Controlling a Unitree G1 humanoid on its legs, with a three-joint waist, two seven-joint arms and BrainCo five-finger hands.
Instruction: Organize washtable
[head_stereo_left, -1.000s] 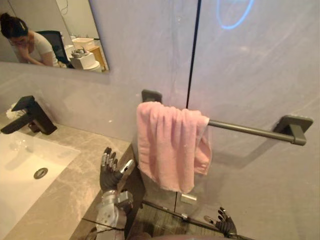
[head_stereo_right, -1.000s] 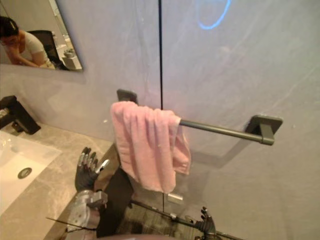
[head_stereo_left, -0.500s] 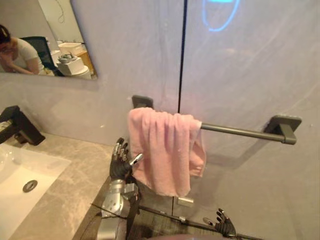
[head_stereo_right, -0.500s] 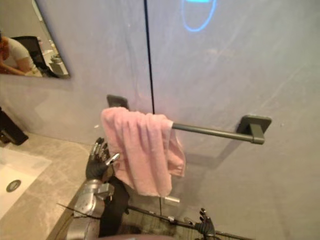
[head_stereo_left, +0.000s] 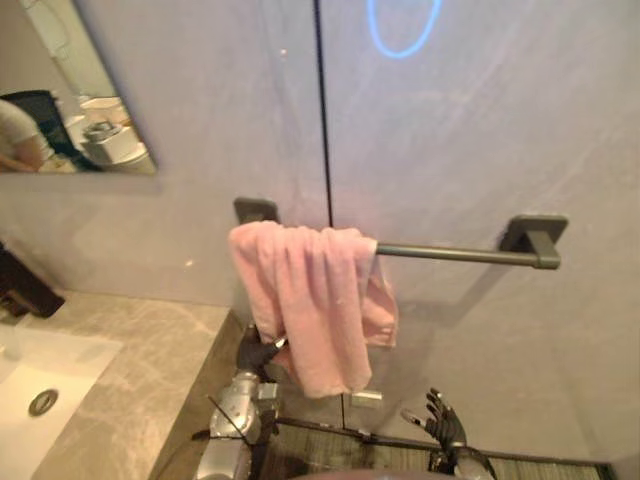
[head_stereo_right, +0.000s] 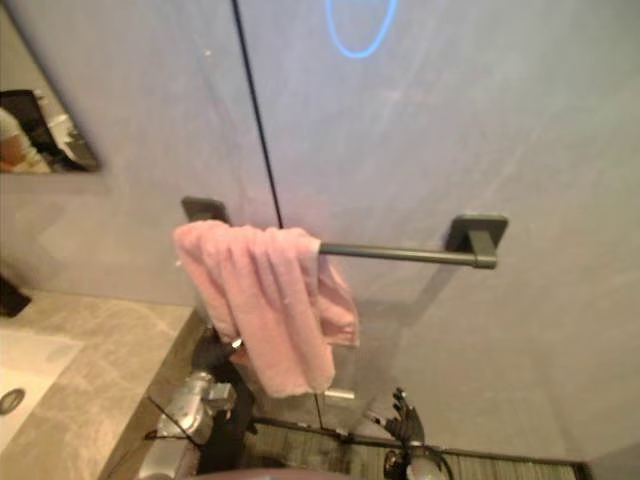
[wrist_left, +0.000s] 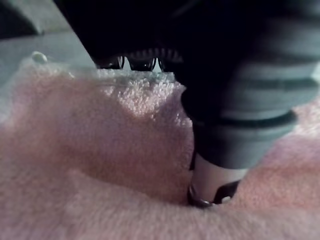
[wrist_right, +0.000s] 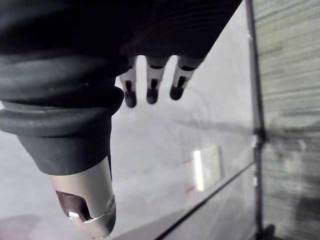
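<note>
Left eye view: the smooth grey wall (head_stereo_left: 480, 130) is the biggest thing, then the veined stone worktop (head_stereo_left: 130, 350), then the pink towel. The pink towel (head_stereo_left: 310, 300), thick looped terry, hangs bunched at the bar's left end. The left hand (head_stereo_left: 257, 352) presses on its left edge; if it really grips, I cannot tell. The right hand (head_stereo_left: 443, 425) hangs low, relaxed and empty. I think a downward pull may slide the soft cloth off the slick bar to the floor (head_stereo_left: 540, 466).

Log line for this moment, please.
pink terry towel draped over dark grey wall rail | left hand: against towel's left edge, grip unclear | right hand: open, moving, low
</note>
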